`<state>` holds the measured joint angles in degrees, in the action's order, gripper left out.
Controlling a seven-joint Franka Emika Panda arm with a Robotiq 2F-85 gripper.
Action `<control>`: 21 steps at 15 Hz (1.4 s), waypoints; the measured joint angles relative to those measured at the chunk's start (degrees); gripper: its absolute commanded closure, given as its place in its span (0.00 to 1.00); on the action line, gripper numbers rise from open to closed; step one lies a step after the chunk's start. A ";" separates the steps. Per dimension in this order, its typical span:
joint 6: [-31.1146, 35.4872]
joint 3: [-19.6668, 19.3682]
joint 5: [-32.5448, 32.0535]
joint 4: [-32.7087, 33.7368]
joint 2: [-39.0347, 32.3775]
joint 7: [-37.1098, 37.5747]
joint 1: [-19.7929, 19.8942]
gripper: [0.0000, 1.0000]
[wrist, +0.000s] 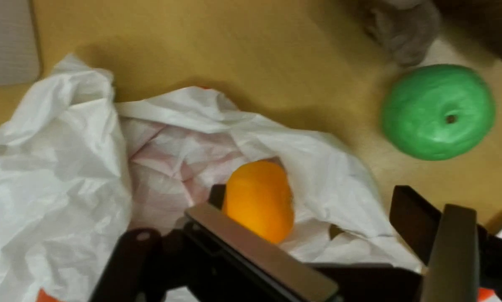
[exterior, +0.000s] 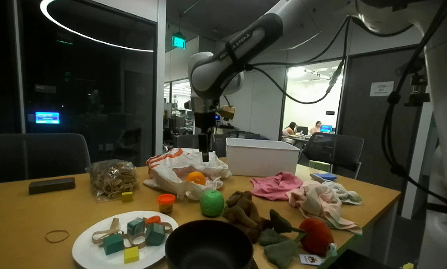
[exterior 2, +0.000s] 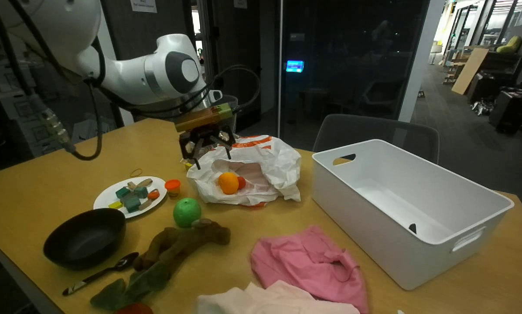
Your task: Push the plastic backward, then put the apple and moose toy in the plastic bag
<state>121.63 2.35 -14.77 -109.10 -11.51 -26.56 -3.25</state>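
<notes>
Above the edge of the white plastic bag [exterior 2: 271, 165], I have the pincer [exterior 2: 213, 162] spread wide, holding nothing, likely to straddle the green apple [exterior 2: 187, 213], which sits just beside the moose toy [exterior 2: 191, 242] on the bench [exterior 2: 47, 187]. The bag's mouth gapes their way, presumably for loading; the orange [exterior 2: 228, 183] in it perhaps weighs the lip down.

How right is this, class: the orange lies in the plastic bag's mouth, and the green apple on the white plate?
Partly: both exterior views show the green apple on the table, not the white plate. The orange does lie in the mouth of the plastic bag.
</notes>
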 measured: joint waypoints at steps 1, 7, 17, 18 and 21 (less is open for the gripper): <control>-0.87 0.54 3.23 -1.25 1.14 -1.85 0.36 0.00; 2.33 2.88 10.47 -10.19 5.97 -7.18 0.48 0.00; 2.40 2.85 10.56 -12.60 1.87 -7.20 0.69 0.00; 2.40 2.86 10.70 -13.00 1.42 -7.28 0.76 0.00; 2.41 2.86 12.05 -13.74 0.09 -9.15 1.21 0.00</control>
<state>124.04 5.21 -2.72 -122.84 -11.41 -35.71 -2.04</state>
